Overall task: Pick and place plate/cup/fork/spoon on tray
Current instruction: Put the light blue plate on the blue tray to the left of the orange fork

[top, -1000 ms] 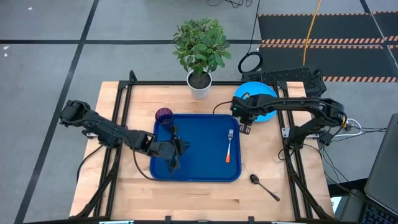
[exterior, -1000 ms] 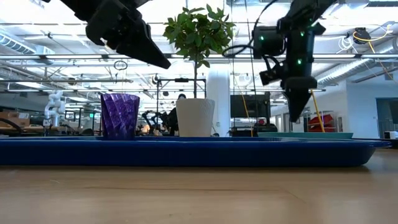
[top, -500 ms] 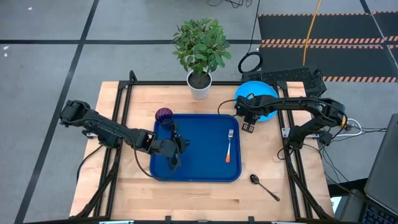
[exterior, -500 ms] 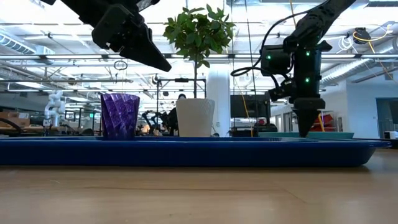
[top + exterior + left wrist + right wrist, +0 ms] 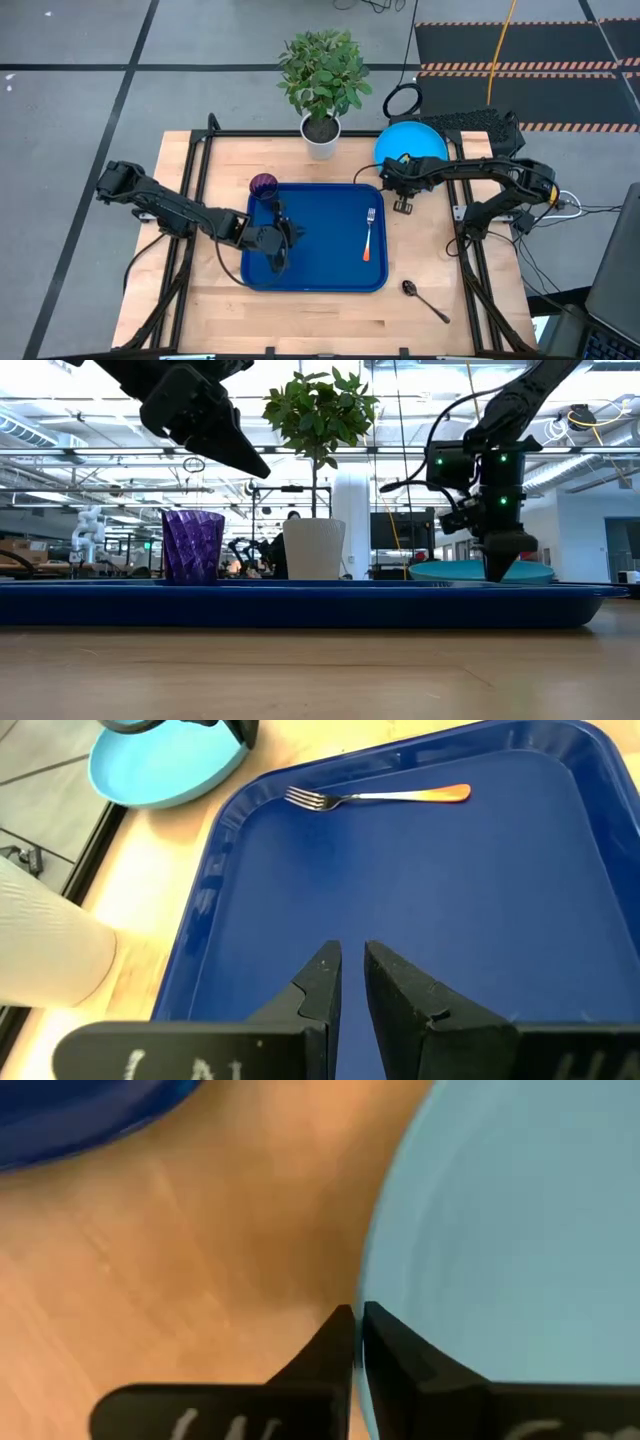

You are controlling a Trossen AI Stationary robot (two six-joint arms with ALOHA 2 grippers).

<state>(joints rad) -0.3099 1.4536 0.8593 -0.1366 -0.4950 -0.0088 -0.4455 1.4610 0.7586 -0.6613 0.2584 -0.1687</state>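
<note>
The light-blue plate point(image 5: 412, 148) lies at the table's far right, beyond the dark blue tray point(image 5: 315, 272). My right gripper point(image 5: 398, 190) points steeply down at the plate's near-left rim and is shut on it. The purple cup point(image 5: 263, 185) stands upright in the tray's far-left corner. The orange-handled fork point(image 5: 369, 236) lies flat on the tray's right side. On the wood right of the tray's near corner lies the spoon point(image 5: 425, 300). Above the tray's left part hovers my left gripper point(image 5: 352, 970), its fingers almost together with nothing between them. My right gripper pinches the plate's rim point(image 5: 375, 1292) on its near-left side between its two fingers, one over the plate's inside and one outside. The fingers come from above, pointing steeply down. The tray's rim hides the plate's underside point(image 5: 480, 572), so whether it is clear of the table does not show.
A potted plant in a white pot point(image 5: 321, 138) stands at the far edge, just beyond the tray and left of the plate. A black ring point(image 5: 403, 100) and a dark mat point(image 5: 470, 122) lie behind the plate. Bare wood point(image 5: 320, 320) runs along the near edge.
My right gripper has sunk and moved a little toward the table's right onto the plate's rim, and its fingers have shut on it. The plate has shifted slightly toward the far edge and now shows higher above the tray's rim in the low view.
</note>
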